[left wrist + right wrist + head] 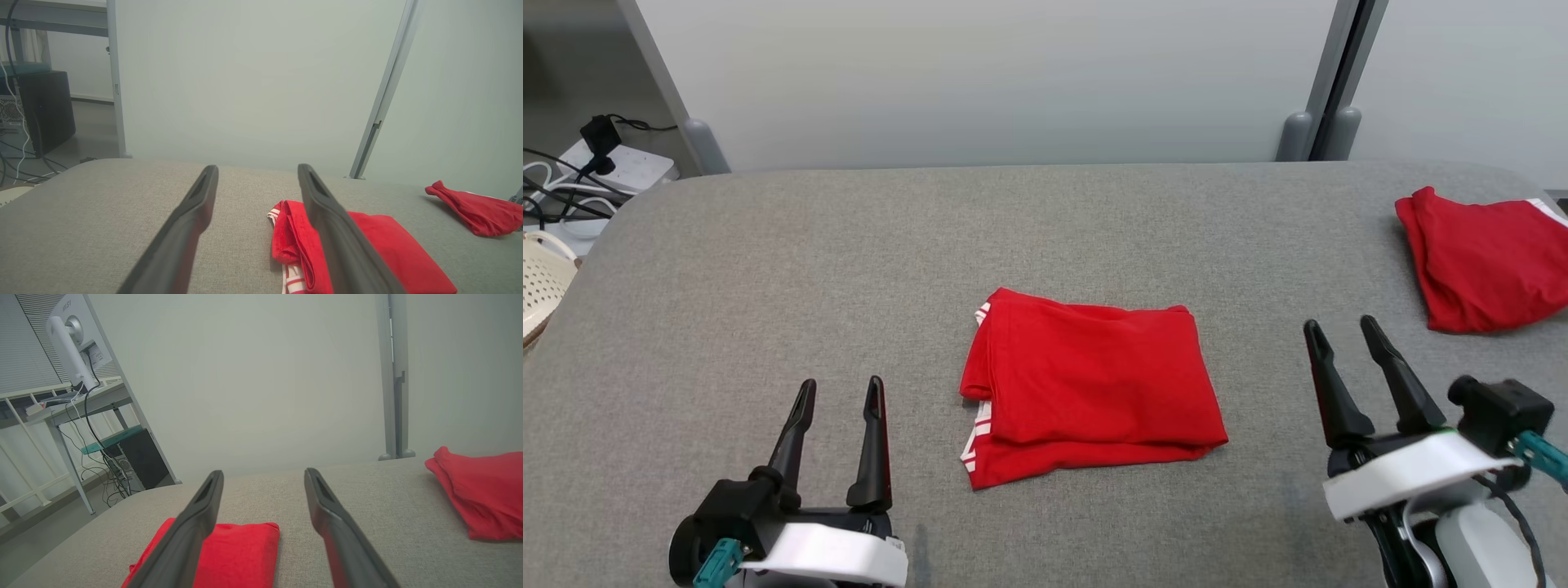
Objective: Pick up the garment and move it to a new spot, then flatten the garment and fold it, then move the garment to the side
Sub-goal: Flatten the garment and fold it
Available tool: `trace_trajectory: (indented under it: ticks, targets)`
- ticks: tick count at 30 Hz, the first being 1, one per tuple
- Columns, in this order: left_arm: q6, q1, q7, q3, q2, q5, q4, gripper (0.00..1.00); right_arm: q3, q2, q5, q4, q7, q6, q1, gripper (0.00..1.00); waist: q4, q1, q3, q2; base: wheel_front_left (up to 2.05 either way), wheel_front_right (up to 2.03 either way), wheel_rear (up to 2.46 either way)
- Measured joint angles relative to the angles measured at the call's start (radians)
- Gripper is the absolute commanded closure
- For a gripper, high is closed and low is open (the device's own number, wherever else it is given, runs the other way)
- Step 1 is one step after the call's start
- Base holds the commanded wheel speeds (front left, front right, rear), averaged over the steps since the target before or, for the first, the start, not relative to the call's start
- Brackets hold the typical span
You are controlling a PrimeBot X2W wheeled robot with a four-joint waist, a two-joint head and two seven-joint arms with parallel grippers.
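Note:
A red garment with white stripes along its left edge lies folded into a rough rectangle in the middle of the grey table. The left wrist view has the same garment low and to the right, and the right wrist view has it at the bottom left. My left gripper stands open near the table's front, left of the garment and apart from it. On the garment's right my right gripper is open too, nothing between its fingers.
A second red garment lies folded at the table's far right edge. A pale perforated basket sits off the left edge, with a power strip and cables behind it. Panel walls stand beyond the table's back.

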Motion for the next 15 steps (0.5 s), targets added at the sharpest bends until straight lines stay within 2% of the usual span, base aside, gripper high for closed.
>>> trace_trajectory:
  ticks: [10,13,15]
  targets:
    - [-0.006,0.043,0.0,0.008,0.001,0.04,-0.016,0.0,-0.096,0.01,-0.11,-0.112,0.0,0.0,0.139,0.0,-0.007,0.0,-0.027,0.0,0.0,0.0,0.0]
    - [-0.018,0.055,0.0,0.011,0.002,0.119,-0.046,0.0,-0.123,0.029,-0.125,-0.141,0.0,0.0,0.174,0.0,-0.003,0.0,-0.033,0.0,0.0,0.0,0.0]
    - [-0.019,0.067,0.0,0.018,0.001,0.128,-0.048,0.0,-0.137,0.041,-0.13,-0.158,0.0,0.0,0.195,0.0,-0.001,0.0,-0.039,0.0,0.0,0.0,0.0]
